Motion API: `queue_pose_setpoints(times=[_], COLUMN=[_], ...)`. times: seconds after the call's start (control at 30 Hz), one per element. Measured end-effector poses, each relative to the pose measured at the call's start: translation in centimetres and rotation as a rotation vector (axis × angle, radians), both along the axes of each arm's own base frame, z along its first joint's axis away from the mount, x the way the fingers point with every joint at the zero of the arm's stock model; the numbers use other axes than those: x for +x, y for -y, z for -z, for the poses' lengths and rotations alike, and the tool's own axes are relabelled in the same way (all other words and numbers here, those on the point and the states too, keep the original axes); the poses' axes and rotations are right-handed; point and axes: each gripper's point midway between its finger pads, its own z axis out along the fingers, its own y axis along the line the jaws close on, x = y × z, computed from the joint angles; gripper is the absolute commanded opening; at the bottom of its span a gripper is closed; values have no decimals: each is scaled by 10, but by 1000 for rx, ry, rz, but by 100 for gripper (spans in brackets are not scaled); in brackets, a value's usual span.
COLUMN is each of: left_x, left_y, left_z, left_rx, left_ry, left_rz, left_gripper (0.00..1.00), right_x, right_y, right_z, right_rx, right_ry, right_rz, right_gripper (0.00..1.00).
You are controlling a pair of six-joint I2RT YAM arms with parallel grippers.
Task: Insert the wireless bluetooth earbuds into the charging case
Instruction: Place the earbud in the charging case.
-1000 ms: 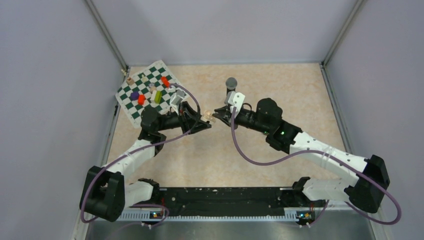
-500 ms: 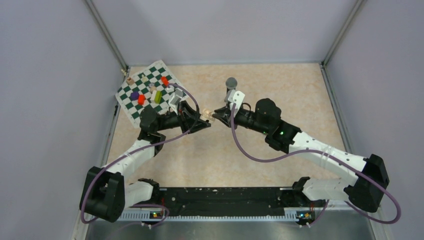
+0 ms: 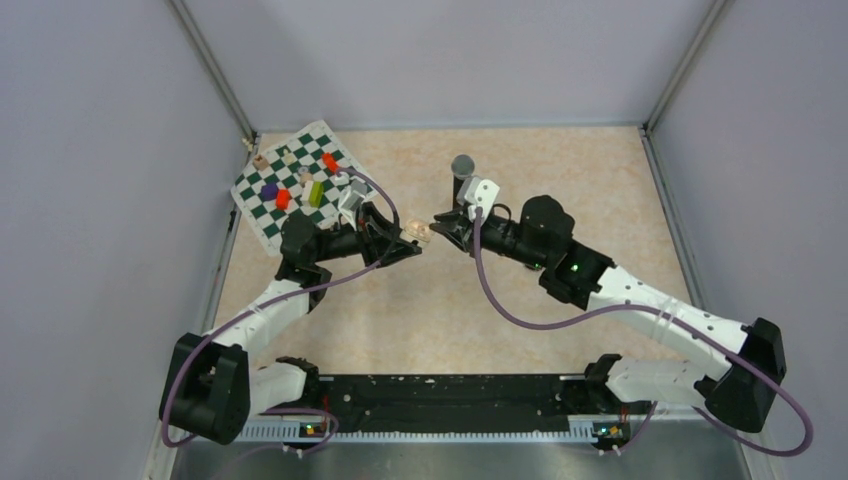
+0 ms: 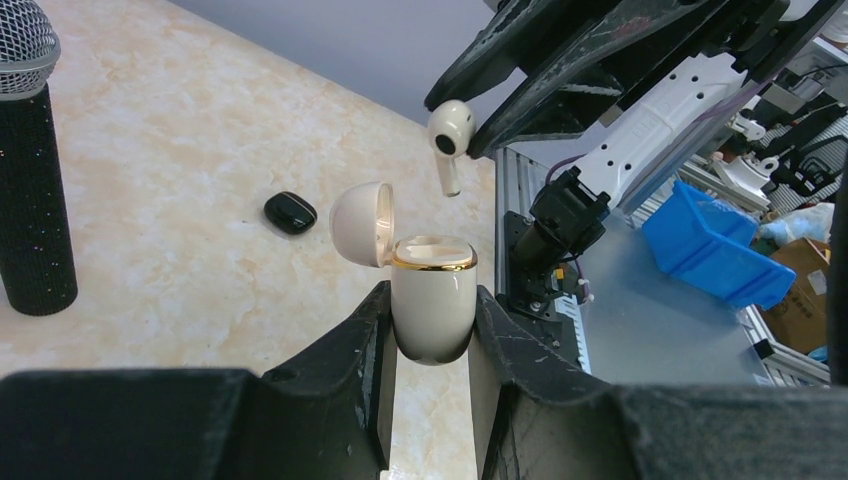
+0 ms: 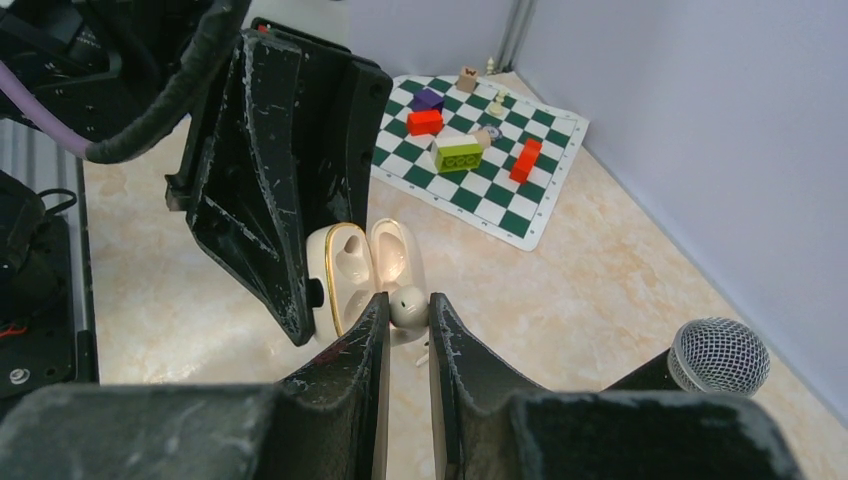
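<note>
Earbud (image 5: 408, 306), whitish and tiny, is pinched between the fingers of your right end effector (image 5: 407, 298). In the left wrist view it hangs stem down in the air. Just below it and slightly to one side, your left end effector (image 4: 430, 292) is clamped around the lower body of the cream charging case (image 4: 432, 312). The case is upright and lifted off the tabletop (image 4: 200, 130), and its gold-rimmed mouth faces the bud. The hinged lid stands open on the side away from the right arm. Bud and case are near each other but not touching. You cannot tell from these views whether the other well is already filled.

Judging by this, you are at the insertion step for this bud, with alignment not quite finished. The next move calls for shifting the bud over an open well, keeping the stem pointing down, and lowering it straight in. Loosen the right fingers only once it seats. Keep the left grip steady so the case does not tip.

Farther off, a small black rounded object (image 4: 290, 212) lies on the tabletop, either a bud or a case. Beyond it stands a tall black microphone (image 4: 35, 170). At the far left corner lies a green chequered mat (image 3: 262, 213) carrying coloured blocks (image 3: 283, 198).
</note>
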Motion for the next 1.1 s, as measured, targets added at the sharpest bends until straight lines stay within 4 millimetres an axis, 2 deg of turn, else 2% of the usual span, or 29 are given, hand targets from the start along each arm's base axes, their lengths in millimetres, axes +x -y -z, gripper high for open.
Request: queue_pose_setpoints(times=[0.2, 0.8, 1.1], left_x=[1, 1, 1], left_y=[-1, -1, -1], left_z=[1, 1, 0], left_rx=[3, 1, -4], left_ry=[-7, -13, -25], left_rz=[-4, -3, -3], left_gripper=[0, 0, 0], right_x=[0, 8, 9], right_y=[0, -13, -14], right_z=[-6, 9, 10], right_rx=[15, 17, 19], right_ry=[6, -46, -45], right_rz=[1, 21, 27], right_gripper=[0, 0, 0])
